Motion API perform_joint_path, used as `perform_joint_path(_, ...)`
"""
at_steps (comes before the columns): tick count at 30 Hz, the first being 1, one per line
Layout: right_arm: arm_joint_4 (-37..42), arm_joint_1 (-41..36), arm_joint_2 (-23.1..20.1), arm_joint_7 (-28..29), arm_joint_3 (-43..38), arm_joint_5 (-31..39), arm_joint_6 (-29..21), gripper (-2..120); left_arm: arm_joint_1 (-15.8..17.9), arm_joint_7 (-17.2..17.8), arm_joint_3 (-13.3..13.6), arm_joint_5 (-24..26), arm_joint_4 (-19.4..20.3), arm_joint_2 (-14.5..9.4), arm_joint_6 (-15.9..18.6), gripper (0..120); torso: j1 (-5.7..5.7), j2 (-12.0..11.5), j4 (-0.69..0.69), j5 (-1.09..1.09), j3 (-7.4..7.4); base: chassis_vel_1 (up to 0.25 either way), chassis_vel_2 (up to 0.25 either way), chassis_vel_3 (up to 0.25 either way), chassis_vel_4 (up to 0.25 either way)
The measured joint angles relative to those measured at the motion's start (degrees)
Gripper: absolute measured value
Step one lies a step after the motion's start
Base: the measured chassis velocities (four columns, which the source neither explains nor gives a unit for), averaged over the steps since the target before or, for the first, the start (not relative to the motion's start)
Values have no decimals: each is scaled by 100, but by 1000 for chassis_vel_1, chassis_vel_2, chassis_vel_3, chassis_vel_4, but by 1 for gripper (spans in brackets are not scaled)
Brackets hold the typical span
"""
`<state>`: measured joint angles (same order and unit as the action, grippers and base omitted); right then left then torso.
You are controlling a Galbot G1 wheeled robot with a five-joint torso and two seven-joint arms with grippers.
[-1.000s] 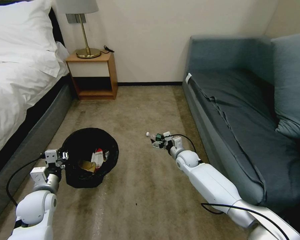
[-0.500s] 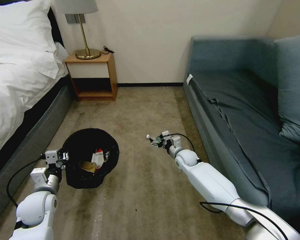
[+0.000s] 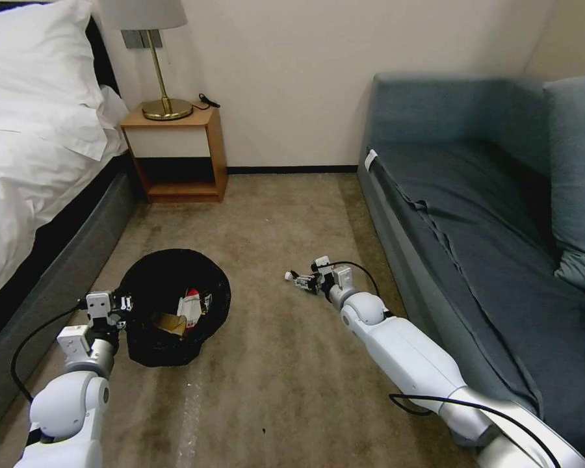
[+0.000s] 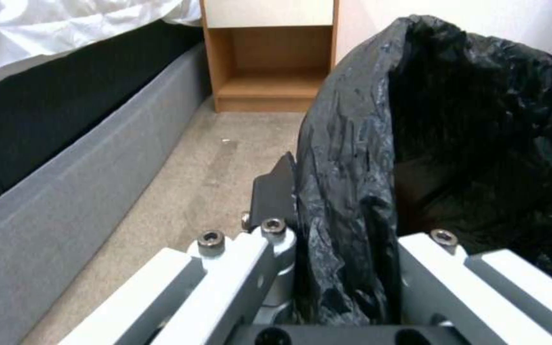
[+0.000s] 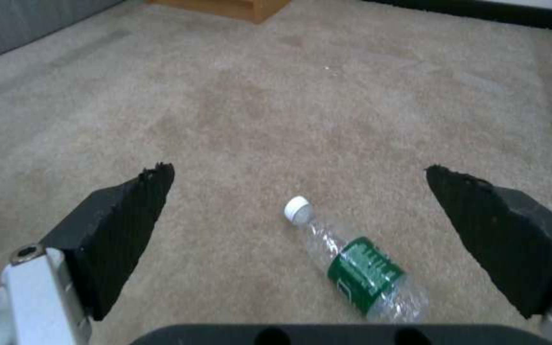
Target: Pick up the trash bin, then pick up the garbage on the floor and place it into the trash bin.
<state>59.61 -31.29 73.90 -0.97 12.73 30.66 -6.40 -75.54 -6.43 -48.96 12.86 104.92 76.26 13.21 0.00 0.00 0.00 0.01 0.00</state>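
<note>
Bottle [image 5: 353,264] lies on the carpet [image 5: 276,96] between the right gripper's [image 5: 302,187] spread fingers; left gripper [image 4: 340,268] clamps the trash bin's [image 3: 175,305] rim.

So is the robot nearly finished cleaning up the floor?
Nearly. The left gripper holds the trash bin by its rim, and a red-and-white packet plus brown scraps already lie inside. The right gripper is open around the clear bottle lying on the carpet, not yet grabbed.
</note>
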Motion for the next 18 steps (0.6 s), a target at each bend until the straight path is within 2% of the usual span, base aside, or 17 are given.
perform_joint_path(11, 22, -26, 22, 3, 14, -33, 0, 100, -57, 2, -2, -15, 77, 23, -13, 5, 0, 0, 1, -1, 0, -80, 82, 77, -79)
perform_joint_path(18, 11, -79, 24, -15, 23, -101, 3, 100, -85, 9, -6, -24, 123, 53, -15, 5, 0, 0, 0, 0, 0, -122, 112, 132, -124)
